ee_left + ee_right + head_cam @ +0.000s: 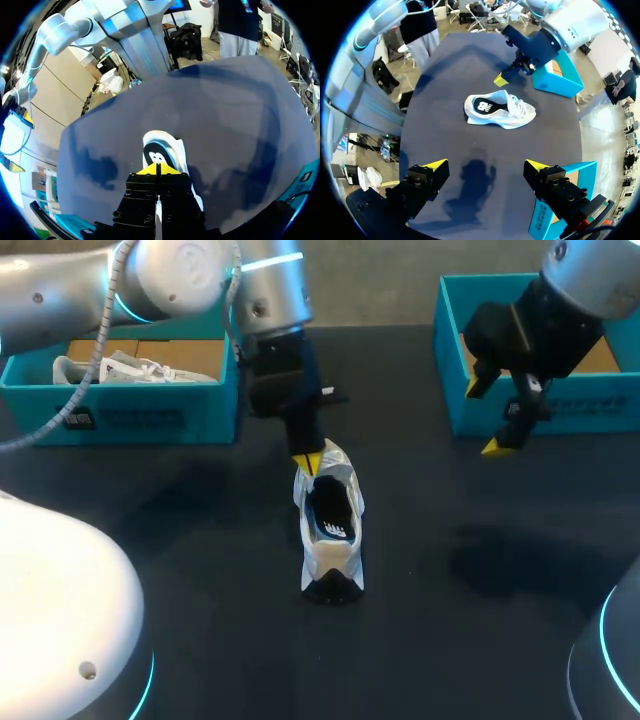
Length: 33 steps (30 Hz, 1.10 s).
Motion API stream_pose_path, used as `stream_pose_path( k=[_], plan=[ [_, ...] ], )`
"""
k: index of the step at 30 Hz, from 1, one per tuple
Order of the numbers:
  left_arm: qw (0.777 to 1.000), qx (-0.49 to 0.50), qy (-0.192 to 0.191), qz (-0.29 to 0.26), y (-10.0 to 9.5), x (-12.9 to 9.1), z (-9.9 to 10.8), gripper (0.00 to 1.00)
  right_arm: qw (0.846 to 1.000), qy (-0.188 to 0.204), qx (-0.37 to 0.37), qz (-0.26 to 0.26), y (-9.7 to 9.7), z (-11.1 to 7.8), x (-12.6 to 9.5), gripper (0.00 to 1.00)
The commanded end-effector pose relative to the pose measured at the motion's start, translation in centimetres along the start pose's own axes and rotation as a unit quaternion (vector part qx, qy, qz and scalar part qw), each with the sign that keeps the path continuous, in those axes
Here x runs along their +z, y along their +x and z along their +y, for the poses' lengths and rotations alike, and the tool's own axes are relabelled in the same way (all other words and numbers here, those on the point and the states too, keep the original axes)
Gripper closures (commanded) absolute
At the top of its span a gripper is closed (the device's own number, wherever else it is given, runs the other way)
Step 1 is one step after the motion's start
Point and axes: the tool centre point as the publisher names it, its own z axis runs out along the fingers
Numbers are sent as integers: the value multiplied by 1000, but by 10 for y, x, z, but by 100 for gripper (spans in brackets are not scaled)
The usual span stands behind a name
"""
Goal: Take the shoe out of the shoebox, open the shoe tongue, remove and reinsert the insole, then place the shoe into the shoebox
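Spreading under everything in the head view, the dark table [200, 540] is read here with 12 o'clock at its far edge. The left arm [180, 280] comes in from 10 o'clock and reaches to the middle, while the right arm [590, 270] hangs at about 2 o'clock. A teal left shoebox [130, 410] stands at 10 o'clock with a second shoe [130, 368], white, lying inside it. A teal right shoebox [560, 405] stands at 2 o'clock, its near wall partly behind the right arm. The shoe [333, 540] rests on the table at the centre, outside both boxes, white and upright on its sole. Its laced front points to 12 o'clock and its dark heel to 6 o'clock. Its dark insole [335, 528] shows in the opening. The right claw [485, 418] hovers above the table just in front of the right shoebox, at 2 o'clock from the shoe and well apart from it. It is released, with its yellow tips spread wide in its own wrist view [485, 165]. The left claw [308, 462] sits at the shoe's 12 o'clock end, clenched, its yellow tips pressed together [157, 169] just behind the insole. Whether any part of the shoe is pinched between them cannot be told.
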Motion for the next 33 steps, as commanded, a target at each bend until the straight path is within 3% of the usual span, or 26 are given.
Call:
stream_pose_path(
  k=[1,6,10,21,33],
  plan=[
    [1000,0,-24,-1,2,0,-7,100,1000,1,1,1,-1,1,1,0],
    [1000,0,-24,-1,2,0,-7,100,1000,1,1,1,-1,1,1,0],
    [997,-4,-70,40,-5,15,-11,100,1000,1,1,1,-1,1,1,0],
    [987,-13,-123,102,-12,48,10,100,1000,1,1,1,-1,1,1,0],
    [978,-33,-154,134,8,81,25,100,1000,1,1,1,-1,1,1,0]
  ],
)
